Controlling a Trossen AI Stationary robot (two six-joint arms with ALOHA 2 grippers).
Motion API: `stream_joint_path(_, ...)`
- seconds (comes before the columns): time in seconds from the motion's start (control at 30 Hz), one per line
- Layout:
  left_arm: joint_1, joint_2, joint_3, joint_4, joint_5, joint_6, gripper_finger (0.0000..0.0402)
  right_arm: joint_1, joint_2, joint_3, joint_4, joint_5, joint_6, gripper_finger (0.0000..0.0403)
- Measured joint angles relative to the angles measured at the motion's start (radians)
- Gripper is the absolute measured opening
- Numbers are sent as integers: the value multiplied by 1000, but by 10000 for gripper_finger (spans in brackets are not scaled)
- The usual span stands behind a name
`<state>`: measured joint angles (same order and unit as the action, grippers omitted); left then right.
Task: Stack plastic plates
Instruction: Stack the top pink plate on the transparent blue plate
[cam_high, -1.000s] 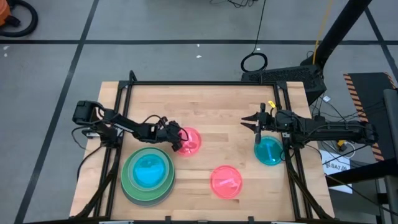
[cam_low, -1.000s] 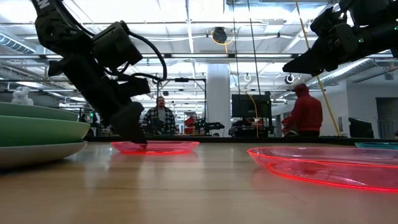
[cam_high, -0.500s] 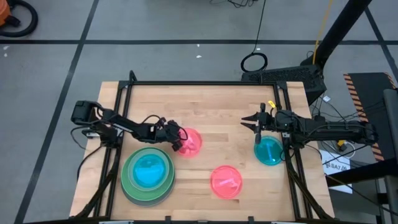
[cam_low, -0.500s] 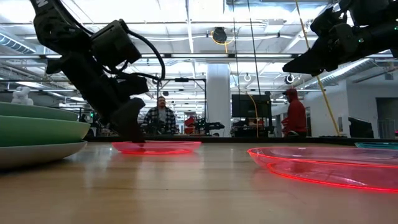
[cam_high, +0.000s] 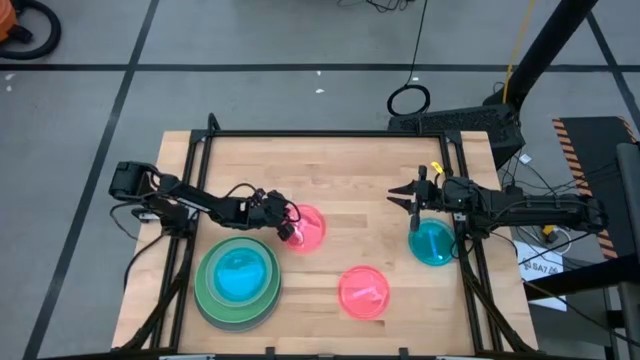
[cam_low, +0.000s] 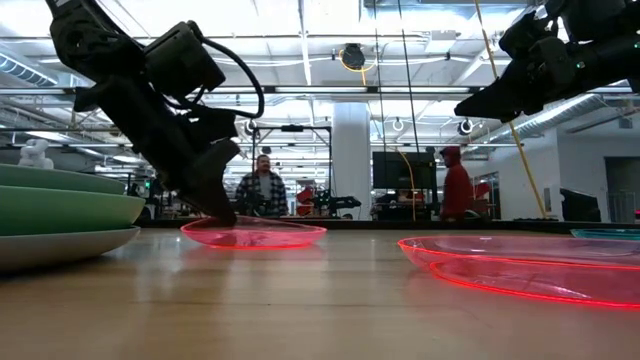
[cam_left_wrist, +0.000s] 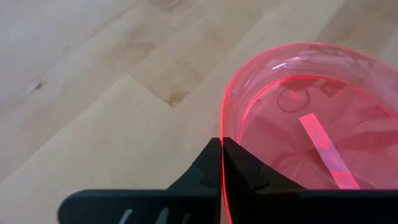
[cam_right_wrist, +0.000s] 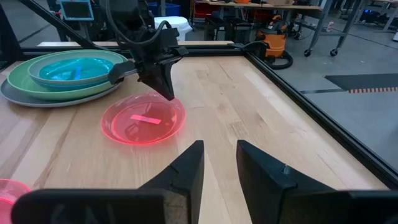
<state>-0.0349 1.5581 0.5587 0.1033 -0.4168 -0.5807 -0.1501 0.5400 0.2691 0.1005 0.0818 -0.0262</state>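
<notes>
A translucent pink plate (cam_high: 310, 230) lies mid-table, and my left gripper (cam_high: 284, 224) is shut on its left rim. A second pink plate (cam_high: 362, 292) lies flat nearer the near edge. Near the left near corner stands a stack (cam_high: 238, 280) of a grey, a green, a pale green and a blue plate. A teal plate (cam_high: 433, 245) lies at the right, under my right arm. My right gripper (cam_high: 404, 197) hovers open above bare wood, well to the right of the held plate (cam_right_wrist: 144, 119). My left gripper (cam_left_wrist: 222, 149) pinches the pink plate's rim (cam_left_wrist: 222, 118) on its left side, one finger inside the plate and one outside. The fingers come slanting down from the table's left. That rim side (cam_low: 200, 225) is raised a little, while the opposite side (cam_low: 310, 238) rests on the table.
A dark frame (cam_high: 320, 134) runs around the wooden table. Bare wood lies between the held plate and the teal plate, and along the far edge. In the low view, people (cam_low: 262, 190) stand in the room behind the table.
My left gripper has risen slightly and tipped back, taking the pink plate's left rim up with it. The plate now sits tilted, its right side still on the table.
</notes>
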Motion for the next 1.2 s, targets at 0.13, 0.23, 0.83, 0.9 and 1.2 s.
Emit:
stream_joint_path(0.13, 0, 0, 0, 2, -3, -10, 6, 0, 0, 0, 0, 0, 0, 89)
stream_joint_path(0.23, 0, -4, 0, 4, -3, -23, 6, 0, 0, 0, 0, 0, 0, 89)
stream_joint_path(0.83, 0, -356, 2, -21, -6, 41, 4, 0, 0, 0, 0, 0, 3, 89)
stream_joint_path(0.9, -2, -387, 2, -24, -6, 50, 4, 0, 0, 0, 0, 0, 3, 89)
stream_joint_path(1.2, -66, -559, 2, -37, 138, 38, 3, 0, 0, 0, 0, 0, 4, 89)
